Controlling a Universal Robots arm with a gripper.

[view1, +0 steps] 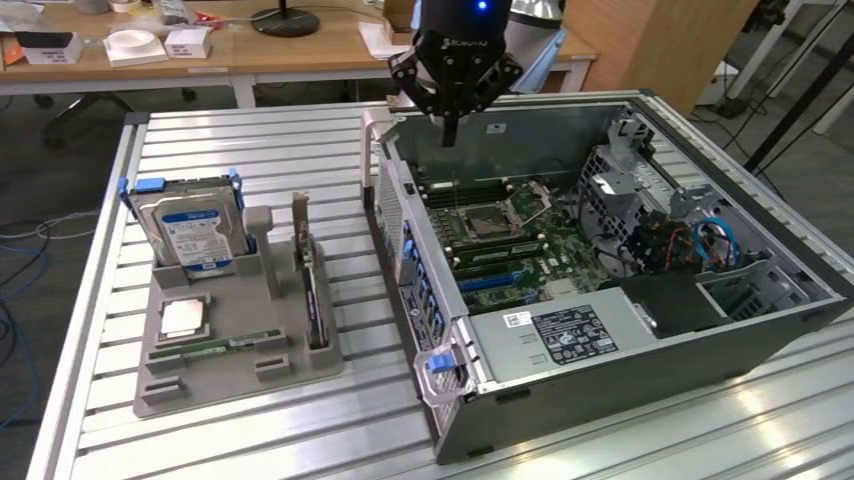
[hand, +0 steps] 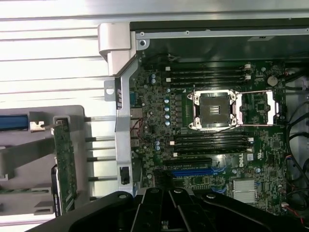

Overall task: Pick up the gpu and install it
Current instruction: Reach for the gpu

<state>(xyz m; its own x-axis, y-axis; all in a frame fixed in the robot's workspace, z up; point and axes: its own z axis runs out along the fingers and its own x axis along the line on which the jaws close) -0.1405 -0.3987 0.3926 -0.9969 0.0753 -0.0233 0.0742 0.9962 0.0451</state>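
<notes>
Hangs with gripper point(view1: 450, 132) clenched empty above the case point(view1: 614, 395), apart from the upright gpu point(view1: 312, 300), likely stiff, light, fragile, best pinched along its top edge.

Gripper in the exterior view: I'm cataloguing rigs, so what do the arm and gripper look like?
The gripper is black and angular, tapering to a slim dark tip, with pale lettering across its body. A small blue light glows on the dark arm above it.
</notes>
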